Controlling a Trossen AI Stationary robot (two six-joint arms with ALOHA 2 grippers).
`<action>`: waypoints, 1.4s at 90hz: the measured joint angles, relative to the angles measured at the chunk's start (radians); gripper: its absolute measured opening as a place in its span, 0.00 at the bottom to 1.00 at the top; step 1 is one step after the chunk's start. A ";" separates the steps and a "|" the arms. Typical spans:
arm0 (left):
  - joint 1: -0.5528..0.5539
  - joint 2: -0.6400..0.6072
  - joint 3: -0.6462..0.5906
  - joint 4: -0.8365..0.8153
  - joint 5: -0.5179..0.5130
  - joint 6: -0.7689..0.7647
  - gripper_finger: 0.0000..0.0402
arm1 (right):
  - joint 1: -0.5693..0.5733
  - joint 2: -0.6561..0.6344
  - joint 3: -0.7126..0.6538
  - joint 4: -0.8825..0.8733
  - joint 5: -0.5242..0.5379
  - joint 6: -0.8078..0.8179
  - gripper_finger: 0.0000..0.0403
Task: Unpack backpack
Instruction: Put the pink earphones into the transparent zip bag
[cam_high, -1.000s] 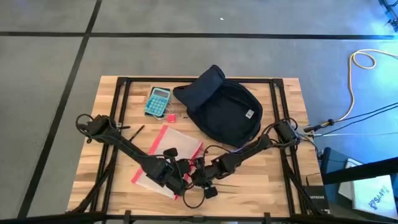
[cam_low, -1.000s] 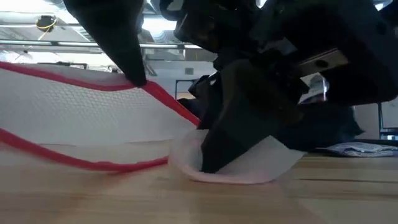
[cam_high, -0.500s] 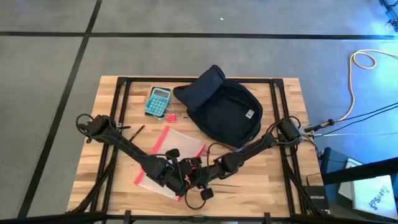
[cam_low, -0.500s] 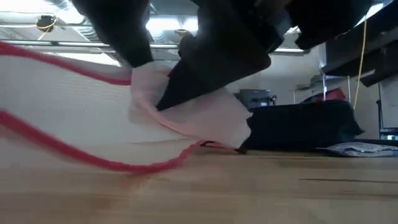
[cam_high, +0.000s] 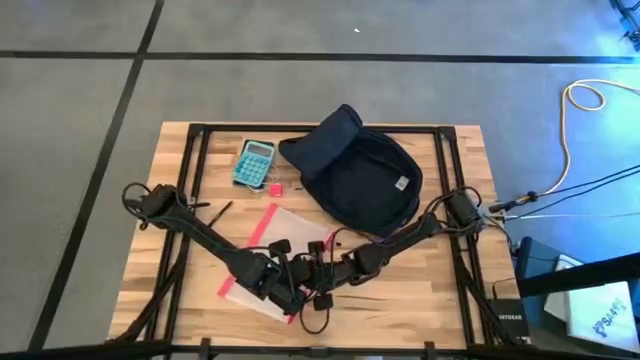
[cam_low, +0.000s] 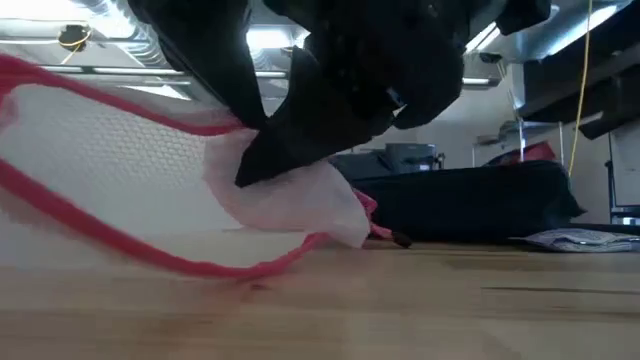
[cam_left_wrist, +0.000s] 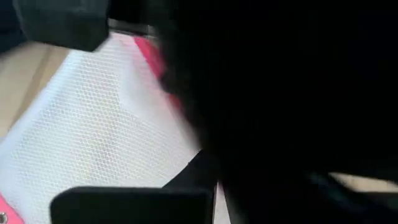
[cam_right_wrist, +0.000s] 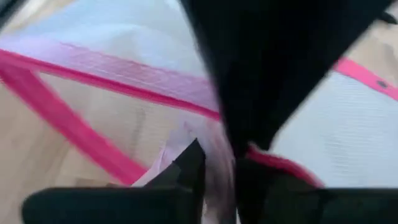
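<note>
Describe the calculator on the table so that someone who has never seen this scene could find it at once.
Start at the large dark navy fabric backpack at the far middle of the wooden table. Just to its left in the high view lies the small teal rectangular calculator. Its teal colour and key grid distinguish it from the clear red-edged zip pouch nearer the arms.

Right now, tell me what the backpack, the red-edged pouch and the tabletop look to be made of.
Backpack: soft dark navy fabric, matte; it slumps and creases rather than holding shape.
Red-edged pouch: seemingly clear flexible plastic with a fine mesh or honeycomb texture, seen in the left wrist view; its red border looks like sewn tape, and it bends where both end effectors handle it.
Tabletop: light wood planks, with visible grain and board seams.
</note>
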 joint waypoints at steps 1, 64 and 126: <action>0.000 0.000 0.000 0.000 0.000 0.000 0.00 | 0.000 0.000 0.000 0.000 0.003 0.000 0.16; -0.001 0.002 0.000 0.004 0.010 0.006 0.00 | 0.046 0.016 0.017 -0.023 0.067 -0.014 0.59; -0.005 0.002 0.000 -0.029 0.004 0.002 0.00 | 0.096 0.012 0.049 -0.352 0.066 0.134 0.26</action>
